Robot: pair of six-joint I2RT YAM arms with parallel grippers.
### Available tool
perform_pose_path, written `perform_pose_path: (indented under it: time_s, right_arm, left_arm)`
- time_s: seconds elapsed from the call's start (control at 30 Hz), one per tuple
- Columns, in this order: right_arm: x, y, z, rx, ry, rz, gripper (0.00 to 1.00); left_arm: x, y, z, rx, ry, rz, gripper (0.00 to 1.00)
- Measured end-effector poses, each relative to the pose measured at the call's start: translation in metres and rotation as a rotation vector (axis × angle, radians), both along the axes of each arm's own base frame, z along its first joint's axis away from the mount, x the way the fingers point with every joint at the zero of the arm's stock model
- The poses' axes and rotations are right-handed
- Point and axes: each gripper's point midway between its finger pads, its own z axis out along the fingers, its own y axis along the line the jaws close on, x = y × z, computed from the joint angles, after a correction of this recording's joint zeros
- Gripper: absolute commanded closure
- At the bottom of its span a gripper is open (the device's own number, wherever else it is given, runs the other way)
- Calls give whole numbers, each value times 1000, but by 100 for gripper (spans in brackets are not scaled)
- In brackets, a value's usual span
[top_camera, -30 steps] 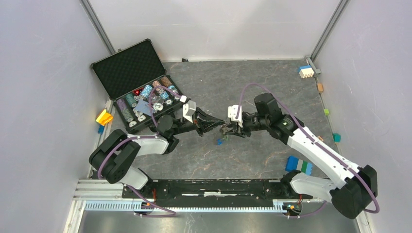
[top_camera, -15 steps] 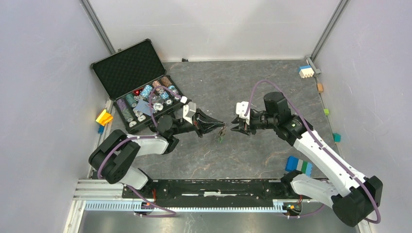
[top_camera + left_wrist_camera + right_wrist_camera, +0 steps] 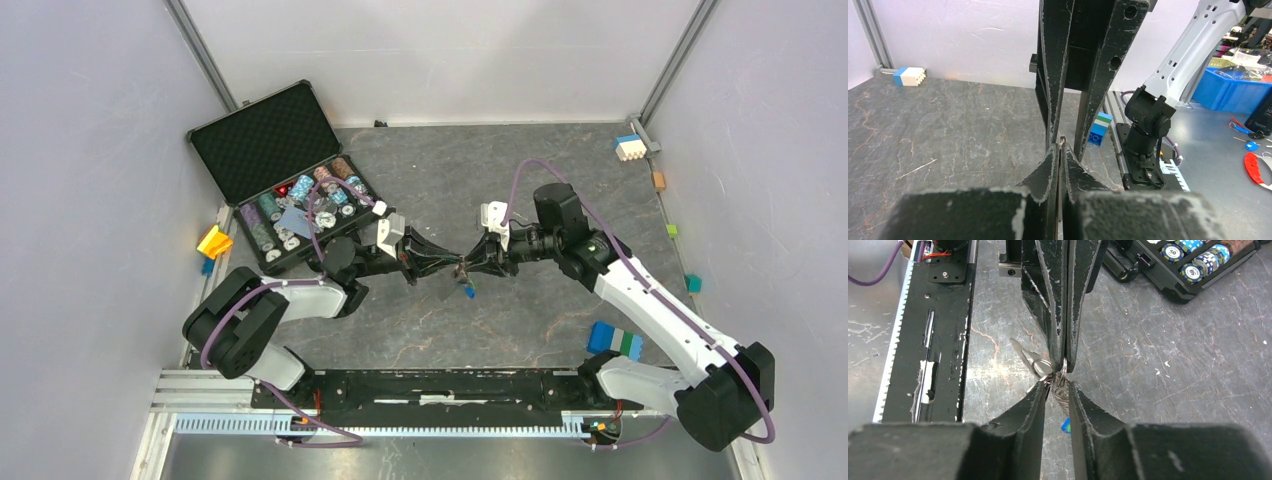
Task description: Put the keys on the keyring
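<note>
Both grippers meet tip to tip over the middle of the table. My left gripper [image 3: 457,267] is shut on the thin metal keyring [image 3: 1062,142], which shows as a sliver at its tips. In the right wrist view, the right gripper [image 3: 1055,383] has its jaws a little apart, closing on the keyring's coiled stretch [image 3: 1062,391]. A small ring with a bare metal key [image 3: 1021,349] sticks out to the left. The blue tag [image 3: 1066,425] of one of the keys hangs below, also seen as a blue tag [image 3: 468,292] from above. Other keys are hidden.
An open black case of poker chips [image 3: 300,200] lies at the back left, close to the left arm. A blue-green block [image 3: 614,340] sits near the right arm's base. A white-blue block [image 3: 628,147] and small coloured blocks line the right edge. A yellow block [image 3: 213,241] lies at far left.
The right gripper drew back to the right half a second ago, then returned to the left gripper's tip and narrowed on the keyring. The left arm stayed put.
</note>
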Motion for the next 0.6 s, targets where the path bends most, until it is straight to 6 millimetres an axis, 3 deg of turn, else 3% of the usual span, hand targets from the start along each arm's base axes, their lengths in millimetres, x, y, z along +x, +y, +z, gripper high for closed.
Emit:
perform_pose_path:
  time_s: [0.23,0.37,0.53,0.6]
  right_arm:
    - [-2,4,1,18,29,17,84]
    - [-2,4,1,21,36,15,100]
    - [-1,4,-1,15,48,5,100]
    - [1,3,-1,5,43,-4,100]
  left_arm:
    - [-1,0,0,2,-9,-2,98]
    - [-1,0,0,2,-10,-3,98]
    - [-2,0,-2,9,-30,-9,98]
    - [-2,0,-3,12,-48,-9,93]
